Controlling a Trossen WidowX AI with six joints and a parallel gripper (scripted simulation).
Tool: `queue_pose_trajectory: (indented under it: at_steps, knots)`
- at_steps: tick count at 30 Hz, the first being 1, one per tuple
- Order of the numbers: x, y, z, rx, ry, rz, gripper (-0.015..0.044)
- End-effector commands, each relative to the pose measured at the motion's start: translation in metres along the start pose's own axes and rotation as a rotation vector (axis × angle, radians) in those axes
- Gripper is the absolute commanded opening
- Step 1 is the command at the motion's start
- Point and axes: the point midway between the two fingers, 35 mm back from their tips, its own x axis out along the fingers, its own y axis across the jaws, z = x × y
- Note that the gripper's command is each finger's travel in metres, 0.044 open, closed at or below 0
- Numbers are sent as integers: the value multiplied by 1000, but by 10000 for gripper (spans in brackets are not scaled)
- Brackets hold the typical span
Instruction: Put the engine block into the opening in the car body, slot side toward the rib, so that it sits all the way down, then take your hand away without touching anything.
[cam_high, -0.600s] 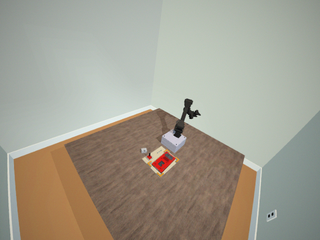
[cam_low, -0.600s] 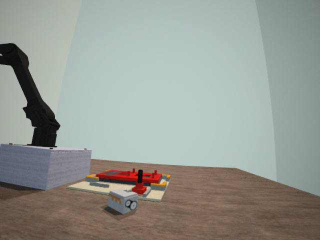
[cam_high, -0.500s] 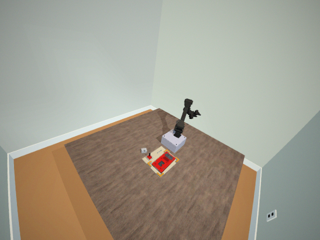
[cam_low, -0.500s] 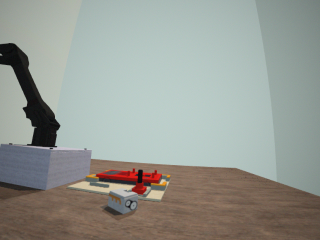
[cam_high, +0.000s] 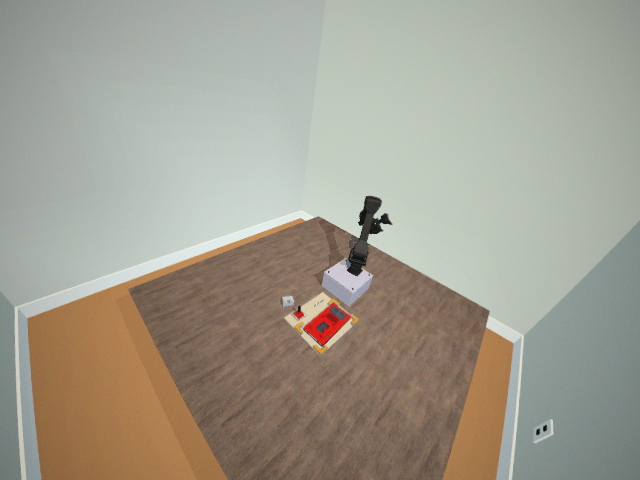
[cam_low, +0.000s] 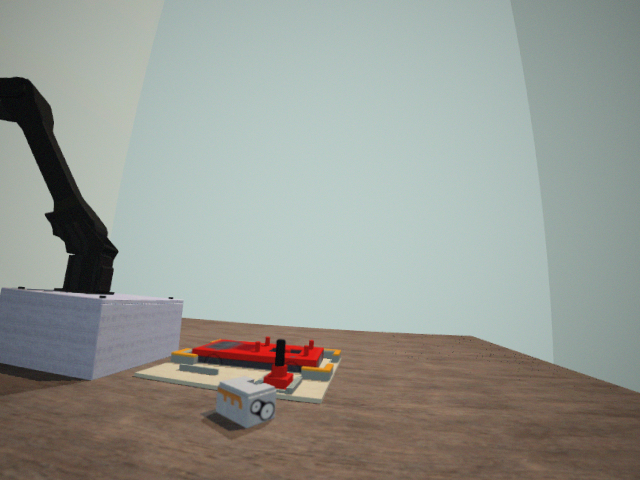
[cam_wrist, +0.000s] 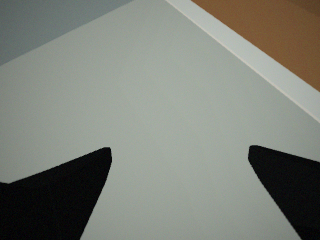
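Note:
The engine block (cam_high: 287, 301) (cam_low: 231, 405) is a small pale grey block with orange marks on one side and two black-and-white rings on another. It stands on the table beside the cream board, off its edge. The red car body (cam_high: 324, 337) (cam_low: 237, 353) lies on the board, with a dark square opening (cam_high: 322, 327) in it. The rib is too small to make out. My gripper (cam_high: 385, 225) (cam_wrist: 179, 153) is open and empty, raised high behind the white base box, far from block and car. It is out of frame in the exterior view.
The cream board (cam_high: 311, 311) (cam_low: 160, 373) has grey-and-orange corner brackets around the car. A red piece with a black upright post (cam_high: 298, 313) (cam_low: 279, 379) stands on it, between the block and the car. The white base box (cam_high: 346, 282) (cam_low: 51, 330) stands close to the board.

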Motion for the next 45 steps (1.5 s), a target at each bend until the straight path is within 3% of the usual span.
queue_pose_trajectory:
  at_steps: [1,21,45]
  knots:
    - [-17,-12,-12,-108,46,-46,440]
    - [-116,-64,-50,-573,305,-189,440]
    - [-242,-114,-54,-1207,663,-234,440]
